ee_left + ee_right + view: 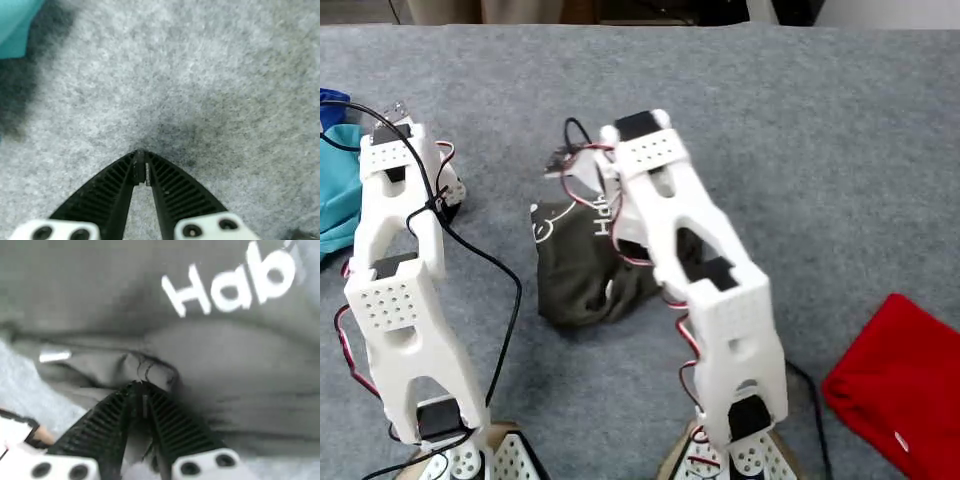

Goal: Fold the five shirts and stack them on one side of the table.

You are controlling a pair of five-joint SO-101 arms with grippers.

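Observation:
A dark olive shirt (pixel 578 272) with white lettering lies crumpled mid-table, under the right arm (pixel 700 290). My right gripper (pixel 142 392) is shut with nothing in it, just over a puckered fold of this shirt (pixel 225 355), close to the lettering. A teal shirt (pixel 334 195) lies at the table's left edge, with a blue cloth (pixel 330 102) just behind it. A red shirt (pixel 905 385) lies at the front right. My left gripper (pixel 140 169) is shut with nothing in it, low over bare grey felt, a short way from the teal shirt (pixel 17 22).
The grey felt table (pixel 820 130) is bare across the back and right. Black and red cables (pixel 500 270) hang from both arms, one looping between the left arm (pixel 395 290) and the olive shirt.

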